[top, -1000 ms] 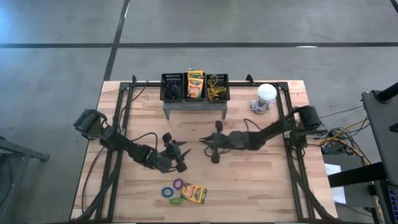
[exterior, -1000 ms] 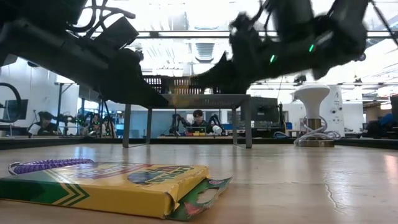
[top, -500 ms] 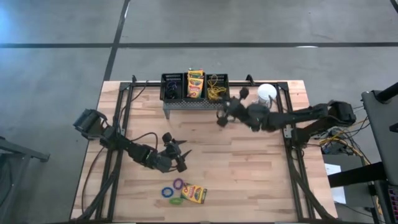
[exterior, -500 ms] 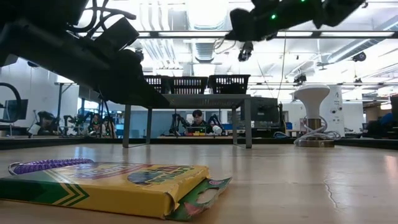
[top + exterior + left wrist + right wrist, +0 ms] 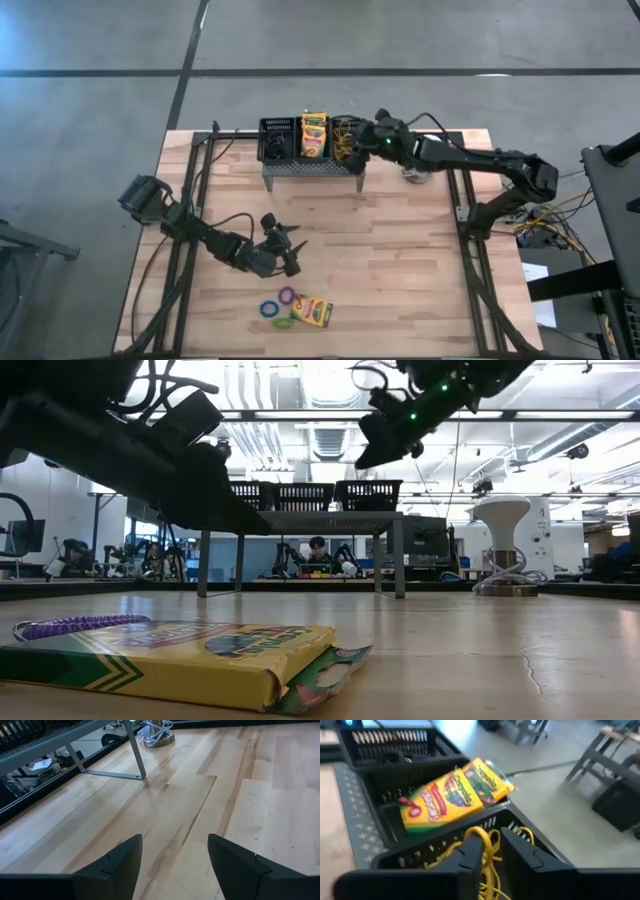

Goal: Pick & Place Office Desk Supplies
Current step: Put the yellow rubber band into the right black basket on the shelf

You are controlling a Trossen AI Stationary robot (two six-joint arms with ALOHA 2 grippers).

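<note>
The right gripper (image 5: 490,852) is hanging over the rightmost mesh bin (image 5: 349,139), jaws narrowly parted around a yellow loop (image 5: 487,851). A crayon box (image 5: 314,134) is lying in the middle bin (image 5: 415,802). The left gripper (image 5: 174,865) is hovering mid-counter (image 5: 400,260), jaws spread, empty.

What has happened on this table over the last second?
The right hand swung from mid-table out over the rightmost mesh bin on the grey stand, with a yellow loop between its fingers. The left hand, crayon box and loose loops stayed put.
</note>
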